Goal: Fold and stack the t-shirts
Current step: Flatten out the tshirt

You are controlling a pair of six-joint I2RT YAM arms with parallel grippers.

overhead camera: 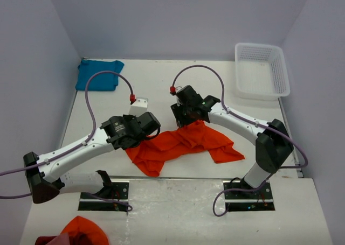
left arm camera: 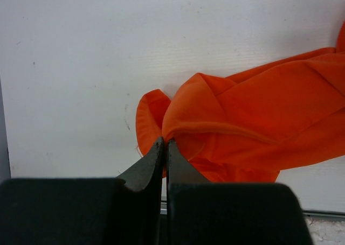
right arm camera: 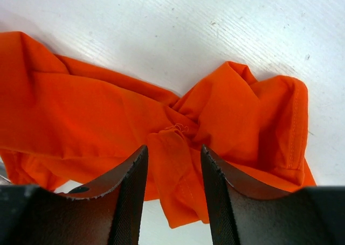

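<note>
The orange t-shirt (overhead camera: 183, 142) lies crumpled and partly spread in the middle of the table. My left gripper (overhead camera: 153, 130) is at its left edge. In the left wrist view the jaws (left arm camera: 165, 142) are shut on a fold of the orange cloth (left arm camera: 253, 121). My right gripper (overhead camera: 186, 119) is over the shirt's far edge. In the right wrist view it (right arm camera: 173, 149) is open, with a bunched hem of the orange shirt (right arm camera: 81, 116) between the fingers. The teal-blue t-shirt (overhead camera: 98, 74) lies folded at the back left corner, apart from both grippers.
A white plastic basket (overhead camera: 261, 70) stands at the back right. A heap of orange and red cloth (overhead camera: 83, 231) lies at the near left, below the arm bases. Grey walls close in the table on three sides.
</note>
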